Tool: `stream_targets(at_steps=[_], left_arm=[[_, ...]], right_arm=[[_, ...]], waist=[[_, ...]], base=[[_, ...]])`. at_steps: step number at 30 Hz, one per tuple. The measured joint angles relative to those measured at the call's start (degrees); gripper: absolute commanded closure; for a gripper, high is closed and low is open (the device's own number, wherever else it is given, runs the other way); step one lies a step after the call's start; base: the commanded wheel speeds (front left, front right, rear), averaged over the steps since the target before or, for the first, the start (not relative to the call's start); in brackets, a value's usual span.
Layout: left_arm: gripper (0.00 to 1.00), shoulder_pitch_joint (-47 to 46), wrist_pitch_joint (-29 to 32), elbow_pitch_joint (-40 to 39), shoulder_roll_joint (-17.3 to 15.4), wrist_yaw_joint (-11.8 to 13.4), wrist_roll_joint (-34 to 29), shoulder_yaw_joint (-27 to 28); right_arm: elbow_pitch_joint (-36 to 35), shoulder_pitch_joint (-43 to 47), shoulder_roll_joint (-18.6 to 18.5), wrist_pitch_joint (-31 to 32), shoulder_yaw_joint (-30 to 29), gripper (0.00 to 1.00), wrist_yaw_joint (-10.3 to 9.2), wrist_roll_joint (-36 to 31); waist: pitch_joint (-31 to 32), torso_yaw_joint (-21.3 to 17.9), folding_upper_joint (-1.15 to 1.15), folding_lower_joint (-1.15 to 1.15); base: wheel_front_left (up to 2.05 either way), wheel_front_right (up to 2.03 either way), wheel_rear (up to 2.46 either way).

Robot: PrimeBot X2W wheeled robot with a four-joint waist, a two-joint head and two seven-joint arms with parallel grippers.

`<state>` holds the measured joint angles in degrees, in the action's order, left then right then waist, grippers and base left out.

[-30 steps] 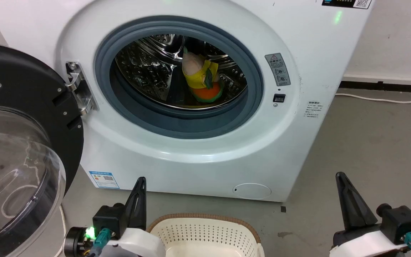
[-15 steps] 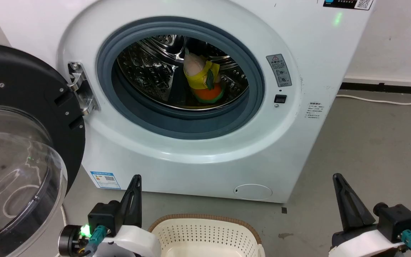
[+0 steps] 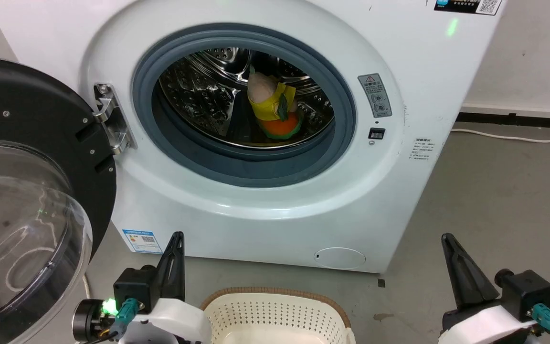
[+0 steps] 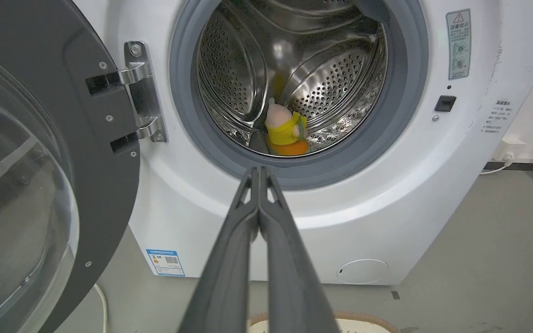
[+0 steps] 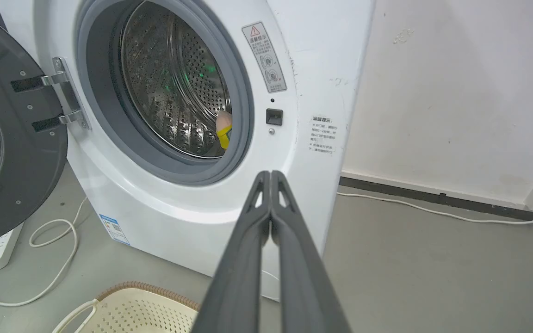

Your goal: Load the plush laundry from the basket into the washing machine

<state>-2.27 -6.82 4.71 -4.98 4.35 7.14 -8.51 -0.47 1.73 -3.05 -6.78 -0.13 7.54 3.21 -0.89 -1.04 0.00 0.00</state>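
Head view first: the plush laundry [image 3: 272,107] lies inside the washing machine [image 3: 265,205], in the upper middle of the frame. It rests on the lower curve of the shiny drum [image 3: 198,95] behind the grey seal [image 3: 237,167], pink-beige end up and orange end down. Nothing grips it.

The basket [image 3: 275,310] sits at the bottom centre of the frame, on the floor [image 3: 494,191] just in front of the washing machine. The part of its inside that shows holds no laundry, but the frame edge cuts off the rest, so I cannot vouch for the whole.

The left gripper [image 3: 177,243] at the lower left and the right gripper [image 3: 450,248] at the lower right both point up the frame, outside the washing machine and well apart from the plush laundry. Each wrist view shows its two dark fingers [image 4: 227,268] pressed together tip to tip with nothing between them. The glass door [image 3: 31,110] hangs wide open at the left edge.

To my eye the loading itself is done. Little seems left, perhaps swinging the glass door shut, though the task does not ask for that.
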Motion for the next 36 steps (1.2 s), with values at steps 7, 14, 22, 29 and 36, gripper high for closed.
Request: stream_targets(at_steps=[7,14,22,29,36], left_arm=[[1.0,0.07,0.83,-0.59,0.23,-0.49,-0.62,0.86],[1.0,0.5,1.67,-1.07,0.44,-1.01,-1.52,2.0],[1.0,0.91,2.37,-1.62,0.66,-1.59,-2.5,3.11],[1.0,0.95,3.35,-2.24,0.8,-2.1,-3.48,4.08],[1.0,0.97,4.25,-2.76,1.03,-2.58,-4.08,5.15]], right_arm=[[0.03,-0.16,0.0,0.74,0.01,1.0,0.0,-0.35],[0.04,-0.22,0.0,1.64,0.03,1.0,0.0,-0.75],[0.09,-0.24,0.0,2.57,0.08,1.0,0.0,-1.18],[0.11,-0.25,0.0,3.32,0.08,1.0,0.0,-1.35],[0.15,-0.58,0.0,4.17,0.09,1.0,0.0,-1.77]], waist=[[0.11,0.13,0.0,0.0],[0.22,0.26,0.0,0.0],[0.34,0.4,0.0,0.0],[0.45,0.53,0.0,0.0],[0.56,0.66,0.0,0.0]], base=[[0.0,0.0,0.0],[0.0,0.0,0.0],[0.0,0.0,0.0],[0.0,0.0,0.0],[0.0,0.0,0.0]])
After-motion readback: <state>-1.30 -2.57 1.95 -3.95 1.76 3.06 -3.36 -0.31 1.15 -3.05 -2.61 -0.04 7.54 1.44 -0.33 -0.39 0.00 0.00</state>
